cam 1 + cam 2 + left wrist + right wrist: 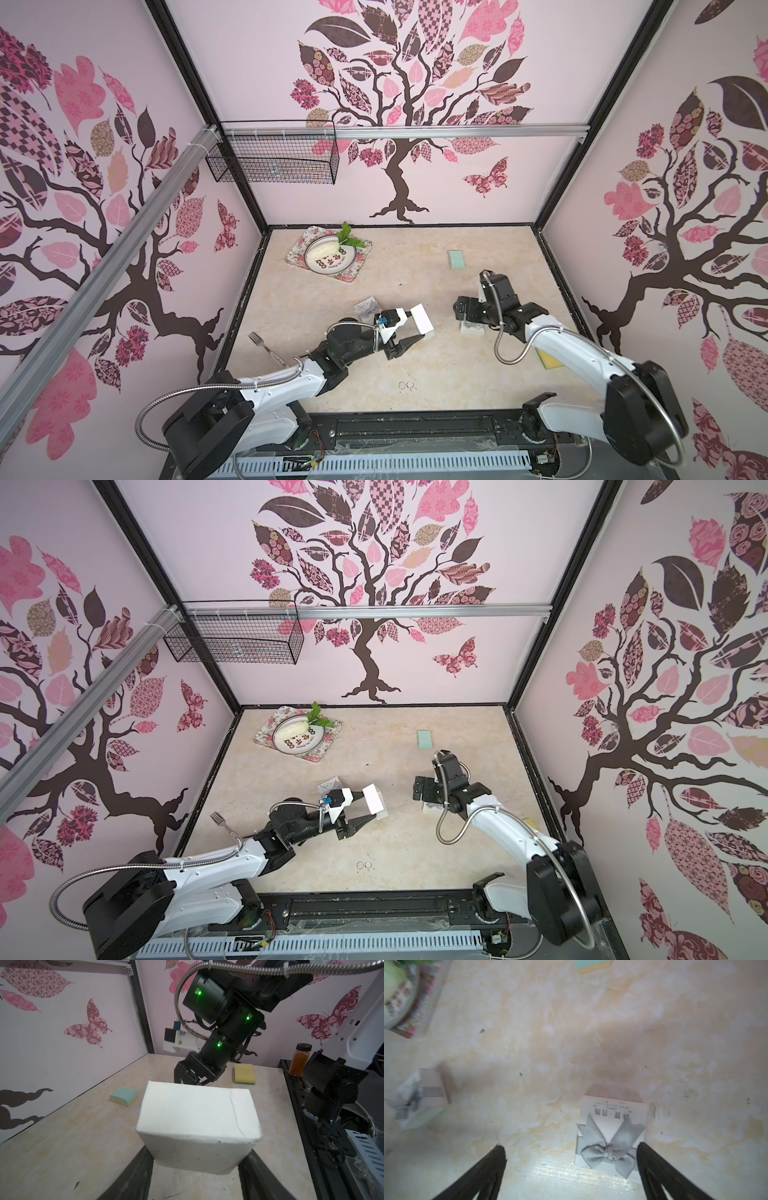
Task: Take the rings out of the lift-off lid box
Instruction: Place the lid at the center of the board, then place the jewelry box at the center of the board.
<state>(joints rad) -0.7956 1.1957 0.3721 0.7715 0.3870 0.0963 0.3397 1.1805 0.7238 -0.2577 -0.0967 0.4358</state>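
My left gripper is shut on the plain white lift-off lid box, held tilted just above the table. The box's opening does not show. Two thin silvery rings lie side by side on the table nearer the front edge. My right gripper points down with its jaws wide open and nothing between them. A white lid with a grey bow lies on the table beside one finger.
A second small box with a grey ribbon sits behind the left gripper. Also here are a fork, a plate on a floral tray, a green sticky pad, a yellow sponge and a spice jar.
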